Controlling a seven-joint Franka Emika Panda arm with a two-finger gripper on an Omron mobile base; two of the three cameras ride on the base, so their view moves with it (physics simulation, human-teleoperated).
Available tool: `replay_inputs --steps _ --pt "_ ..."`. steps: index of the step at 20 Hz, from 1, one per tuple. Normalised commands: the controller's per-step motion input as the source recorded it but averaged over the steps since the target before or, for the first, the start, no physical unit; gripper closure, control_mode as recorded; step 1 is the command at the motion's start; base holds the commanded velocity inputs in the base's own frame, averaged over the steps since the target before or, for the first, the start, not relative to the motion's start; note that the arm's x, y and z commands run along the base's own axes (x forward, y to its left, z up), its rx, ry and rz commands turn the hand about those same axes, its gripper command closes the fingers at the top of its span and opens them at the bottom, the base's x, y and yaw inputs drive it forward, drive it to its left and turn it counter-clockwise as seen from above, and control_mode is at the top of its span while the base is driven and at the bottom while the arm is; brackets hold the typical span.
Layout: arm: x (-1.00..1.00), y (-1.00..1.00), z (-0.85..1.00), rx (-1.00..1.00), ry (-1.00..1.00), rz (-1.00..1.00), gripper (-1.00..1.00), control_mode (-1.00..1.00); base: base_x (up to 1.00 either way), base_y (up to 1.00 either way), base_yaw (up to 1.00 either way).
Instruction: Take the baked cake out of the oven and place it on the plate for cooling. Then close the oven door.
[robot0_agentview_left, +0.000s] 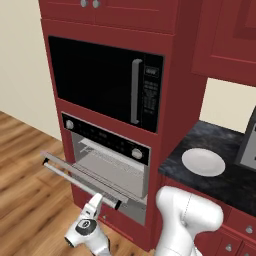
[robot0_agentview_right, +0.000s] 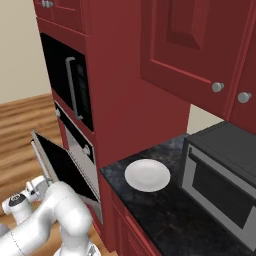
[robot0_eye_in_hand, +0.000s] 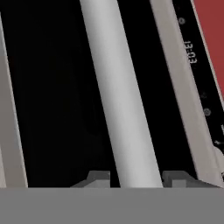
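I am working in front of the tall dark red cabinet column (robot0_agentview_left: 182, 75), which is carrying a black microwave with a vertical grey handle (robot0_agentview_left: 107, 82) above the built-in silver-grey oven with a black control strip and two round knobs (robot0_agentview_left: 107, 150). The oven's wide silver-framed door with the dark glass window (robot0_agentview_left: 82, 177) is hanging partly open, tilting outward from its bottom hinge, its long axis running horizontally across the oven front. Its long silver bar handle (robot0_eye_in_hand: 120, 100) is lying along that same axis at the door's outer edge.

To the right, the dark speckled stone surface (robot0_agentview_right: 165, 210) is carrying a round plain white shallow plate (robot0_agentview_left: 203, 162), sitting flat and bare, beside a grey and black countertop appliance (robot0_agentview_right: 225, 175).

My pincer (robot0_eye_in_hand: 135, 178) is sitting right at the bar handle, one dark fingertip (robot0_eye_in_hand: 98, 178) on each side of it. I cannot tell whether the tips are pressing on the bar or merely straddling it.

The cake is not something I can make out; the pale grey oven interior (robot0_agentview_left: 107, 162) is showing only a wire rack.
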Motion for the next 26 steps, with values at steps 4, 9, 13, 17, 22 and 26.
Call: replay_inputs --steps 4,9,13,17,22,26 --pt "-0.52 1.0 -1.0 -0.07 0.0 0.0 1.0 -1.0 0.0 0.0 0.0" --pt "-0.07 1.0 -0.99 0.0 0.04 0.0 1.0 -1.0 0.0 0.0 0.0" --pt "-0.03 1.0 -0.79 0.0 0.02 0.0 1.0 -1.0 0.0 0.0 0.0" --pt "-0.24 1.0 -0.46 0.0 0.0 0.0 -1.0 -1.0 0.0 0.0 0.0" --pt "-0.57 1.0 -0.02 0.0 0.0 0.0 -1.0 -1.0 0.0 0.0 0.0" --pt "-0.61 0.8 0.36 0.0 -0.1 0.0 -1.0 -1.0 0.0 0.0 0.0"
